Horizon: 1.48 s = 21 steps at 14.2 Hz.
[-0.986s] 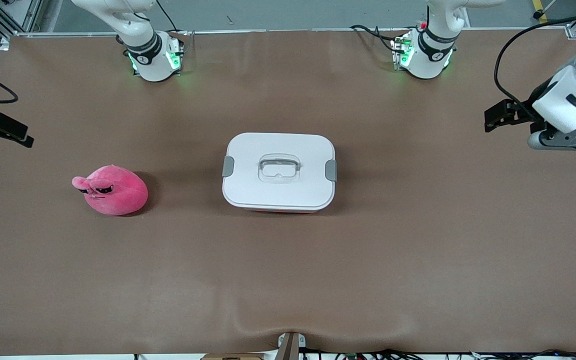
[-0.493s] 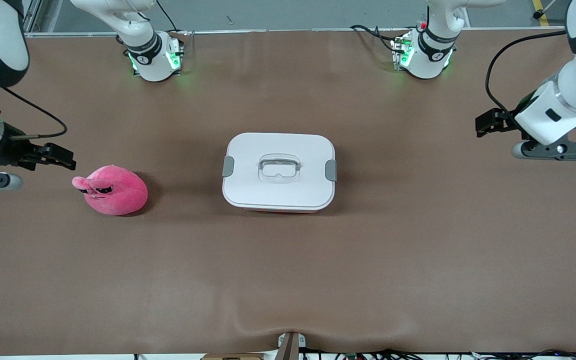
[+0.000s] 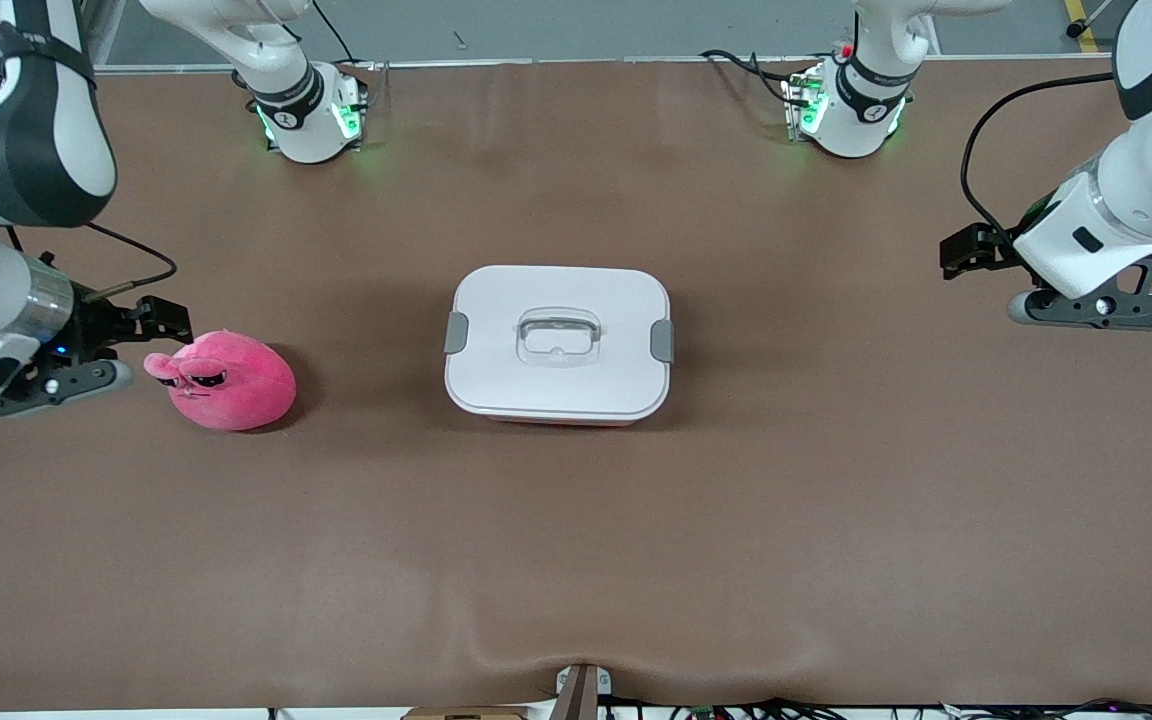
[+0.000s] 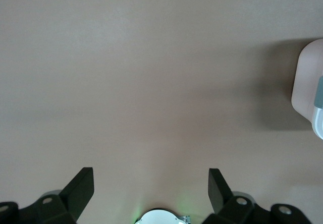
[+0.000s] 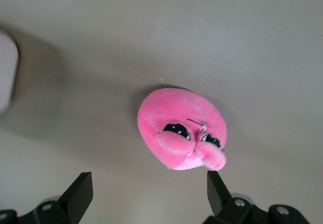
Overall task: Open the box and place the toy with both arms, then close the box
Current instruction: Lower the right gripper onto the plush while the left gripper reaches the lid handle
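The box [image 3: 556, 290] stands in the middle of the table with its white lid on and both grey clips [image 3: 456, 333] down. The pink plush toy [image 3: 231, 380] lies toward the right arm's end, face turned away from the box. My right gripper [image 3: 154, 322] hangs open well above the toy, holding nothing. In the right wrist view the toy [image 5: 179, 128] lies just ahead of the open right gripper [image 5: 149, 179]. My left gripper [image 3: 961, 255] is open over bare table toward the left arm's end, well apart from the box [image 4: 305, 90]. Nothing sits between its fingertips [image 4: 150, 176].
Both green-lit arm bases [image 3: 311, 115] [image 3: 846, 110] stand along the table edge farthest from the front camera. The brown table cover [image 3: 576, 560] has a small ripple near the front camera's edge. A corner of the box [image 5: 6, 70] shows in the right wrist view.
The right arm swung in from the table's end and its gripper came down toward the toy. The left gripper moved a little toward the box. Box and toy have not moved.
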Motion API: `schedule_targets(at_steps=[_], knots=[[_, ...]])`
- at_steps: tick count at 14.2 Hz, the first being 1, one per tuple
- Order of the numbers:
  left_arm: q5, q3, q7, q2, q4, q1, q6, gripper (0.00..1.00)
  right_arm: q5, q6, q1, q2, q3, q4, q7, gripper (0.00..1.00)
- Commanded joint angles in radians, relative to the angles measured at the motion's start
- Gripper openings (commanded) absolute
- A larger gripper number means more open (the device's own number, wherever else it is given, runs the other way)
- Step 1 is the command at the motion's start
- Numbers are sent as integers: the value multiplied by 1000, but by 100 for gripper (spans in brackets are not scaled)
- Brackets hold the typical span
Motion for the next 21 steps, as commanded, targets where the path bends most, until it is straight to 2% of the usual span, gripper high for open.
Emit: schedule_targets(at_steps=[1,4,8,11,13,16,21], knots=[[20,-1,-49,-16,3,10,-4,100,-40,5,24,-4,-4,-22,-113,100],[9,-1,-134,-15,24,10,-4,100,-44,17,30,-4,-6,-68,-289,100],[-3,-7,-277,10,29,-30,4,100,-44,144,27,-12,-6,-197,-532,100],[-38,-7,-384,39,52,-74,14,100,-44,167,27,-7,-7,-205,-696,100],[-68,-7,-487,59,52,-102,47,100,-50,174,27,0,-7,-205,-739,100],[-68,-5,-643,94,50,-203,83,100,-104,212,26,19,-7,-211,-810,100],[-57,-5,-918,162,46,-343,172,100,-104,229,16,53,-7,-223,-828,100]])
